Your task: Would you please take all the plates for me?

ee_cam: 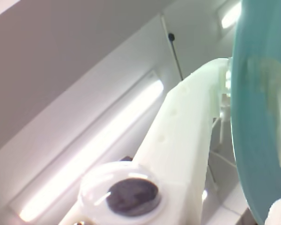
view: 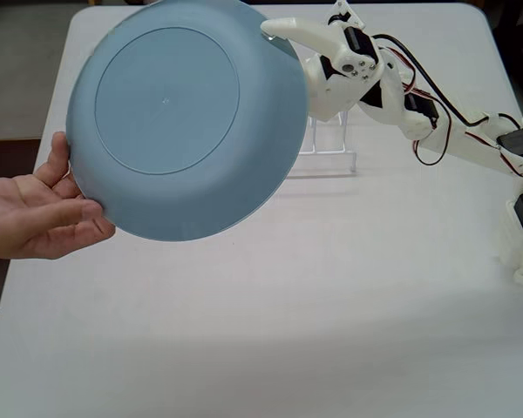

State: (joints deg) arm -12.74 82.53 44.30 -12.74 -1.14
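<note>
A light blue plate (view: 179, 117) hangs tilted above the table in the fixed view, its underside facing the camera. My gripper (view: 272, 35) is shut on its upper right rim; one white finger (view: 296, 30) lies over the rim and the other is hidden behind the plate. A human hand (view: 30, 213) touches the plate's lower left edge. In the wrist view the plate (ee_cam: 257, 122) fills the right side, edge-on, with my gripper (ee_cam: 232, 75) clamped on the rim.
A low clear rack (view: 327, 157) stands on the white table (view: 288, 305) just under my arm (view: 436, 122), which reaches in from the right edge. The wrist view otherwise shows ceiling lights (ee_cam: 98, 145).
</note>
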